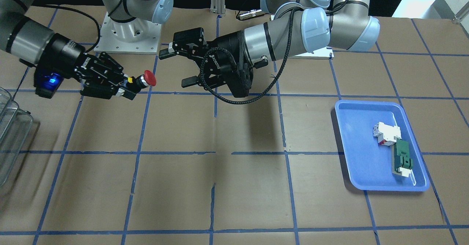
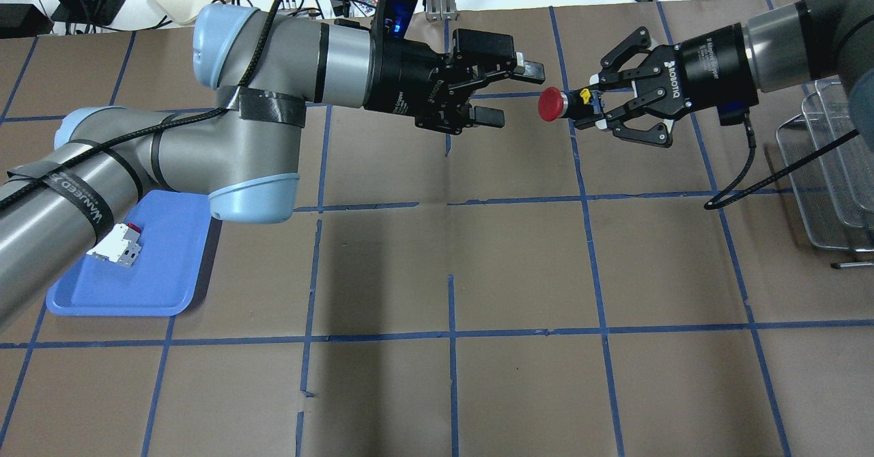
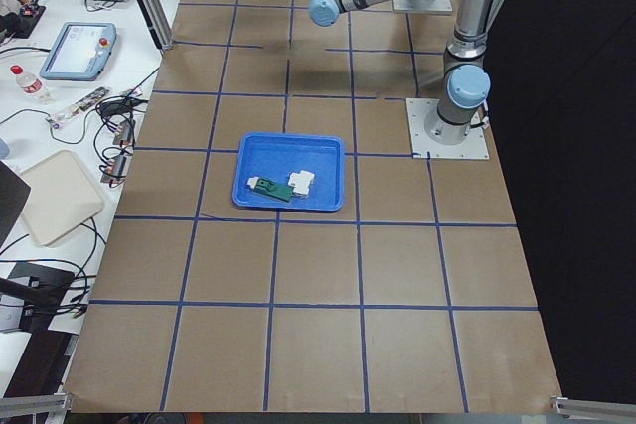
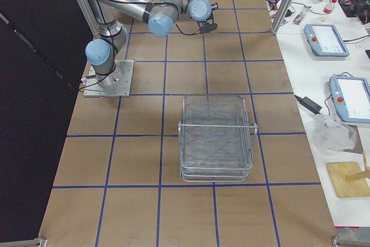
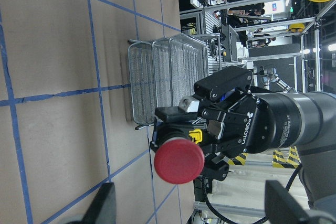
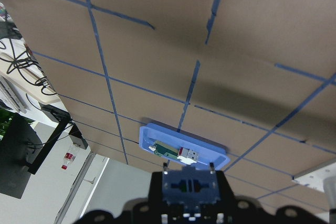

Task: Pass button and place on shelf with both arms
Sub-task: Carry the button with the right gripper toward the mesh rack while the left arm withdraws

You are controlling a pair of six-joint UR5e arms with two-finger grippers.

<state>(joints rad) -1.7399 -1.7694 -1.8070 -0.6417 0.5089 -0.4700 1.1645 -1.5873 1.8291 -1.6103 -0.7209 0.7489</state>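
Observation:
The button (image 1: 148,78), with its red cap, is held in the air by its base in my right gripper (image 1: 126,86), which is shut on it. In the overhead view the red cap (image 2: 552,104) points at my left gripper (image 2: 515,95), which is open and a short gap away, not touching. The left wrist view shows the button (image 5: 178,161) straight ahead between my open fingertips (image 5: 102,203). The wire-mesh shelf (image 2: 833,170) stands on the table beyond the right arm; it also shows in the front view (image 1: 11,135) and the right side view (image 4: 217,137).
A blue tray (image 1: 351,146) holding a white block (image 1: 386,133) and a green flat part (image 1: 403,159) lies under the left arm's side of the table. Brown paper with blue tape lines covers the table. Operators' desks with tablets line the far edge (image 4: 329,39).

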